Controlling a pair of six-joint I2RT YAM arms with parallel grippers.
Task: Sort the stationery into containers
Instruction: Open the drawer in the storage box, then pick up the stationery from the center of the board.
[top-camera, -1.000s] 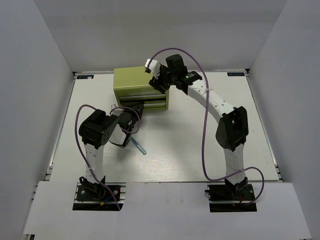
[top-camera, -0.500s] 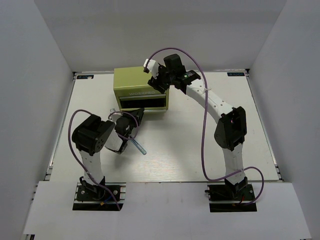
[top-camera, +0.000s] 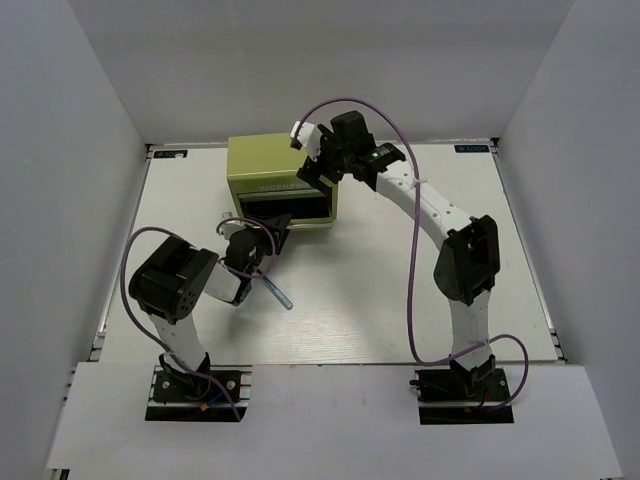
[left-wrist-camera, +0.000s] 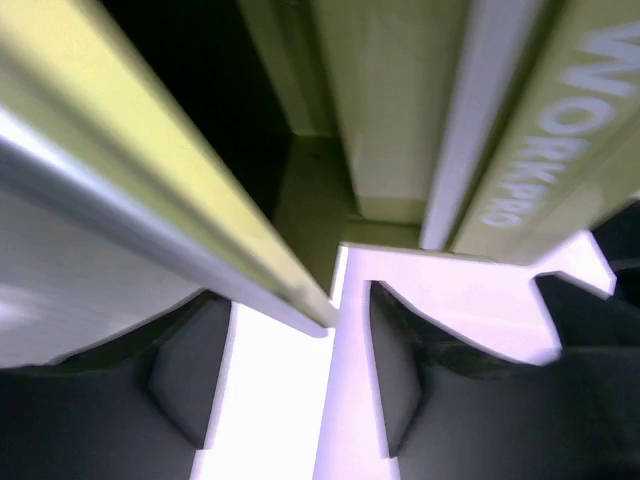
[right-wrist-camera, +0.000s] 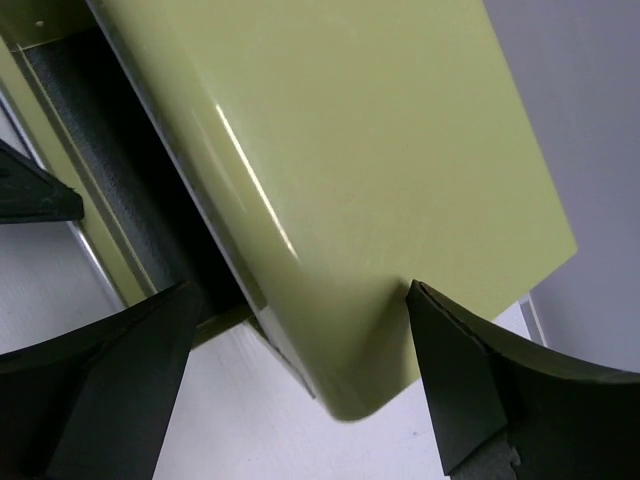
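Since a second ago our left arm has folded back, its elbow swung out toward the near-left side, while its wrist has kept to the cabinet front. Our right arm and the pen lie as they did.

Under everything is the white table (top-camera: 350, 300). The olive-green cabinet (top-camera: 270, 165) stands toward the far side, its front just ahead of the left gripper (top-camera: 268, 232).

In the left wrist view the WORKPRO lettering (left-wrist-camera: 560, 130) runs up to the right of the fingers (left-wrist-camera: 190, 370). A dark opening shows beyond the left one, and a drawer edge (left-wrist-camera: 180, 200) slants down to end just ahead of the gap between the two tips. Those fingers stand apart, with only bright table between them.

The right gripper (top-camera: 312, 168) sits at the cabinet's top right edge, toward the front. In its wrist view the fingers are spread wide with the cabinet's rounded corner between them, and we cannot tell whether either pad touches the metal.

The light blue pen (top-camera: 278, 292) lies flat on the table on the near side of the left fingertips, close to them yet apart, gripped by nothing.
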